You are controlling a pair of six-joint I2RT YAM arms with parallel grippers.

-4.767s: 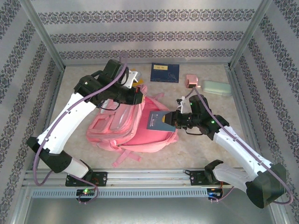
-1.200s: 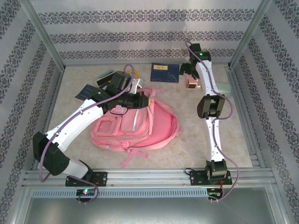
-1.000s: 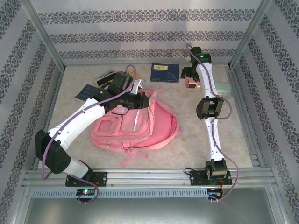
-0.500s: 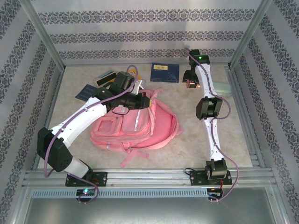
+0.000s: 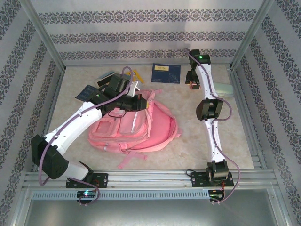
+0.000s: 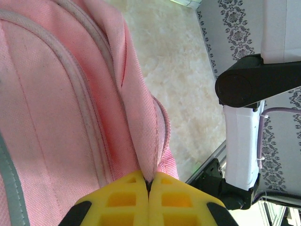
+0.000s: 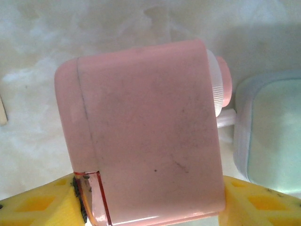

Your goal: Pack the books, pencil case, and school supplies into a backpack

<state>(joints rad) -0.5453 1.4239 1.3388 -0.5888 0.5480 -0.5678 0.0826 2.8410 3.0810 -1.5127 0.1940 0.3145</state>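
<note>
From above, the large pink fabric backpack (image 5: 141,127) lies centrally, with the left gripper (image 5: 140,102) pinching its top edge. The right gripper (image 5: 192,84) is at the far side.

Left wrist: the yellow jaws are fully closed on a thin fabric fold, which could slip free and let the opening sag.

Right wrist: the jaws press the pink squarish plastic block (image 7: 146,132) near its lower corners. Lifting might tip it onto the pale mint-green soft pencil case (image 7: 273,132) just beside it.

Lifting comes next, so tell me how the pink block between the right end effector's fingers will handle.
Probably rigid: the pink block looks like moulded plastic. Its glossy sides may slip against the fingers. Flat faces suggest it won't roll.
</note>
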